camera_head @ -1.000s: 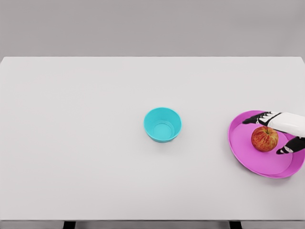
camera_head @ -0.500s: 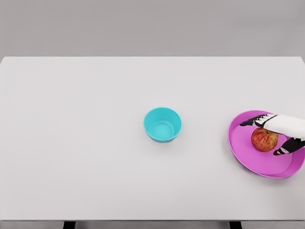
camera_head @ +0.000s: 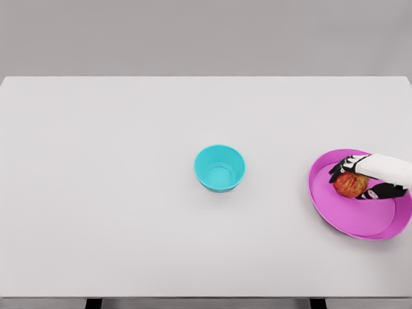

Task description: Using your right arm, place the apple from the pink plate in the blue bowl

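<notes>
Landmark: bowl (camera_head: 219, 168), upright, mouth open upward, near the middle of the table (camera_head: 103, 193).
Plate (camera_head: 335, 212): to the right of the bowl, well apart from it, at the table's right side; it reaches slightly nearer the camera than the bowl.
Apple (camera_head: 349, 185): on the plate, right of the bowl at about the same depth. Judged position: resting on the plate, not raised; contact underneath is hidden by the hand.
Right hand (camera_head: 360, 177): enters from the right edge, over the plate. Fingers are curled around the apple, dark fingertips on its far side and thumb on its near side. Grip appears closed on the fruit.
Reason for grip: a wrap from opposite sides suits a round object that would roll under a single-sided push.
Apple axis: near-spherical, no evident long axis; stem direction cannot be determined, as the hand covers the upper part.
Bowl placement: clear space lies between it and the plate, giving an unobstructed leftward carry.
Left arm: not visible.
</notes>
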Motion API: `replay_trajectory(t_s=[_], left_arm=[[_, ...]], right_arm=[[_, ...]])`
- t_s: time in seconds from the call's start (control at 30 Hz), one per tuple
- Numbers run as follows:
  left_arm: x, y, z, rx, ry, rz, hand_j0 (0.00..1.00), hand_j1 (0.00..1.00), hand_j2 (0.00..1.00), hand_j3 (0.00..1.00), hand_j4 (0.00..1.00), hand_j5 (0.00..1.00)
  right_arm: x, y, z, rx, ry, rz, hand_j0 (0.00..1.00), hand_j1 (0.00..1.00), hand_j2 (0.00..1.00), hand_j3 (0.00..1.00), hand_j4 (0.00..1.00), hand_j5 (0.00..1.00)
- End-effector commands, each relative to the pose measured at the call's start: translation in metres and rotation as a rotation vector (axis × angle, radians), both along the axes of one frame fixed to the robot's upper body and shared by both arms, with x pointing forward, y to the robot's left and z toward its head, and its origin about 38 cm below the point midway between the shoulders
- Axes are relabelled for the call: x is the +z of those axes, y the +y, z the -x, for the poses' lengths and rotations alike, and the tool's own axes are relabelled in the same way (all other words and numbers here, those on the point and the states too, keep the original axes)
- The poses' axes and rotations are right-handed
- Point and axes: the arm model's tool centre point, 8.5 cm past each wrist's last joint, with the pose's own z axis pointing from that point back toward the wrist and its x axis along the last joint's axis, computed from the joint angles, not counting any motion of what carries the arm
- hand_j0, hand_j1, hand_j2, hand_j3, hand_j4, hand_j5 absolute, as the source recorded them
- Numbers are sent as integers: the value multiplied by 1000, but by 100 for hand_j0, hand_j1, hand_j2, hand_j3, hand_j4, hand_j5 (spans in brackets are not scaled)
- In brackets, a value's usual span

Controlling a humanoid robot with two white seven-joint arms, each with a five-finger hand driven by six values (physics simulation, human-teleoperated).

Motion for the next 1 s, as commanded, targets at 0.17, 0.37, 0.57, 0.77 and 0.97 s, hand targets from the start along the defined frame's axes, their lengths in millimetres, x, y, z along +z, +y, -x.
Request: replay_trajectory(t_s=[0.17, 0.37, 0.57, 0.77, 0.97], left_arm=[[0, 0, -1, 1, -1, 1, 100, 100, 100, 100, 100, 100], [0, 0, 0, 1, 0, 1, 100, 100, 100, 100, 100, 100], [0, 0, 0, 1, 0, 1, 100, 100, 100, 100, 100, 100], [0, 0, -1, 1, -1, 1, 100, 100, 100, 100, 100, 100], [0, 0, 0, 1, 0, 1, 100, 100, 100, 100, 100, 100]], right_arm=[[5, 14, -8, 16, -38, -45, 52, 52, 52, 52, 52, 52], [22, 38, -13, 40, -124, -127, 52, 52, 52, 52, 52, 52], [46, 53, -21, 50, -181, -143, 52, 52, 52, 52, 52, 52], [52, 78, -25, 72, -209, -200, 52, 52, 52, 52, 52, 52], [60, 117, -36, 121, -227, -263, 52, 52, 52, 52, 52, 52]])
